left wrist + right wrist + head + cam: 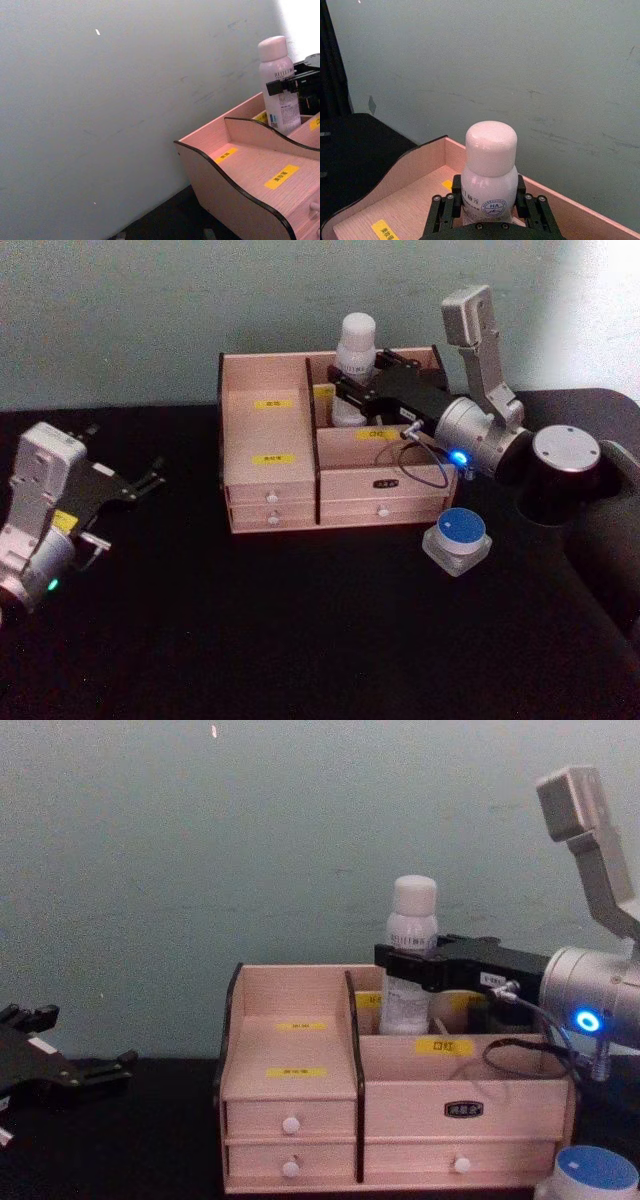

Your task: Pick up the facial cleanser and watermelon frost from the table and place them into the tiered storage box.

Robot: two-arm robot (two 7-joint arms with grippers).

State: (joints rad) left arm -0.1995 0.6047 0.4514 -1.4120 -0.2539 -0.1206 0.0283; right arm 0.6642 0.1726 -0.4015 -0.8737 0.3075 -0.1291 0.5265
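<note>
Blue-lidded watermelon frost [457, 537], head view; right tool [346, 393] clasps facial cleanser [356, 340].

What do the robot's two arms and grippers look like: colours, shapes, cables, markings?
The left gripper and right gripper are black on silver wrists. The left bears a yellow label and green light; the right a blue light and looping dark cable.
</note>
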